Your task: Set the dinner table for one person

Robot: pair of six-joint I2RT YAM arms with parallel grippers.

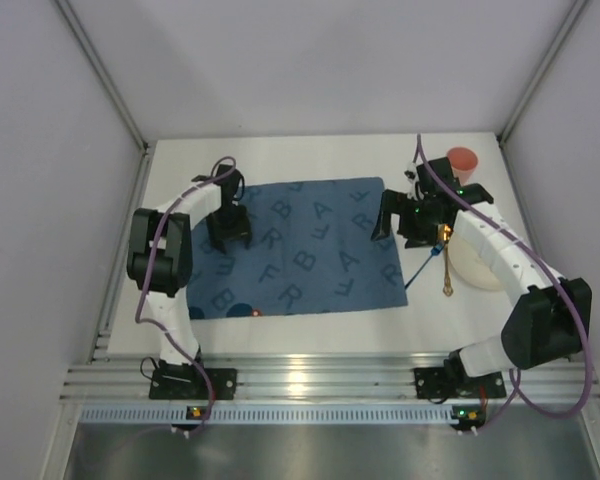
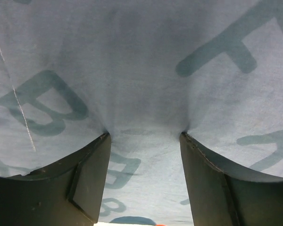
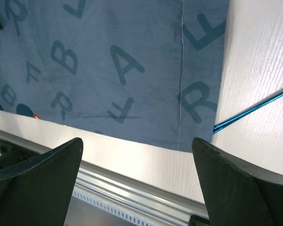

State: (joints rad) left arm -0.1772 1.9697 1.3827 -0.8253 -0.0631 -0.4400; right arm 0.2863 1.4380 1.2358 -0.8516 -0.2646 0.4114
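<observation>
I'm watching the dinner table (image 1: 310, 335), flat matte white, carrying the soft blue lettered placemat (image 1: 300, 255) between the arms, likely as the setting's base. The left gripper (image 1: 228, 240) is pressing parted fingertips (image 2: 92, 160) into the cloth, dimpling it with no fold pinched, probably to straighten it. The right gripper (image 1: 398, 232) is hanging wide open, empty, over the mat's right hem.

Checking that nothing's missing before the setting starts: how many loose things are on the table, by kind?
Placemat: 1
Cup: 1
White dish: 1
Utensils: 2, one blue, one gold
Total: 5
Not counted: blue and orange spots at the placemat's near edge, too unclear.
</observation>
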